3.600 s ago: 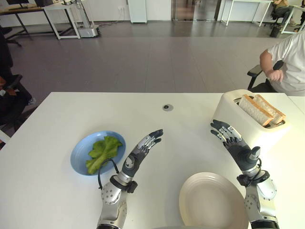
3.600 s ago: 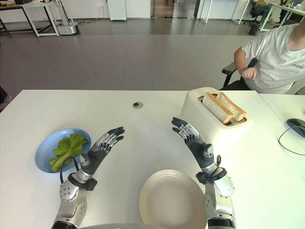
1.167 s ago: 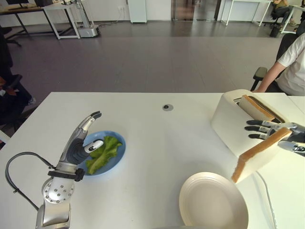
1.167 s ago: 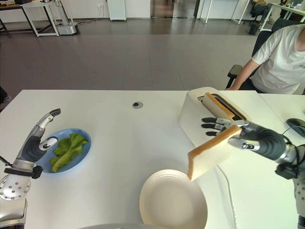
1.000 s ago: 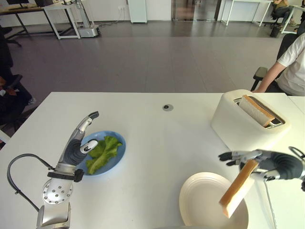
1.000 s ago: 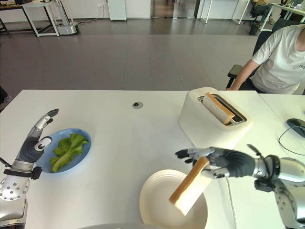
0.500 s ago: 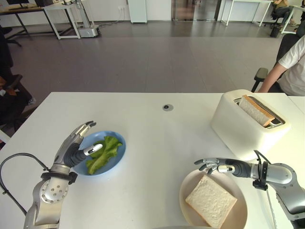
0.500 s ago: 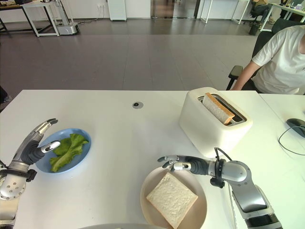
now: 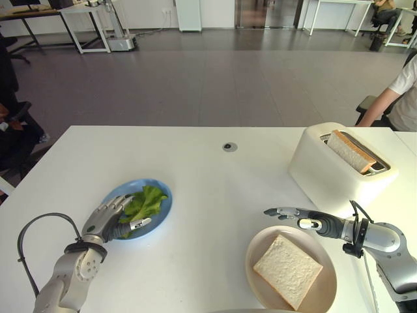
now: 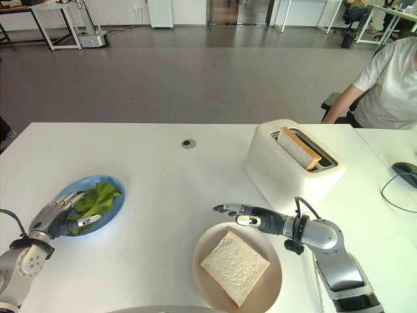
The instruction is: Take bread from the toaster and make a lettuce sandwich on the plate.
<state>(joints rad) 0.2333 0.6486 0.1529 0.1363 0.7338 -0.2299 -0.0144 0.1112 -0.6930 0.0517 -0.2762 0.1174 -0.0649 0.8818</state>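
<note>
Overall: bright, even indoor light; nothing in front of me is dim.
Source: from above, since shadows sit close under things.
Table (image 9: 215, 195): the white top is my brightest surface, near and far alike, almost plain white.
Shadows: soft and short. There is a thin dark line under the near edge of the blue plate (image 9: 156, 218), a faint grey band at the near base of the toaster (image 10: 280, 173), and a pale ring around the beige plate (image 9: 257, 251).
Bread slice (image 9: 288, 270): evenly lit, with no shade across it.
Glare: a dull sheen on the far grey floor (image 9: 215, 85).
</note>
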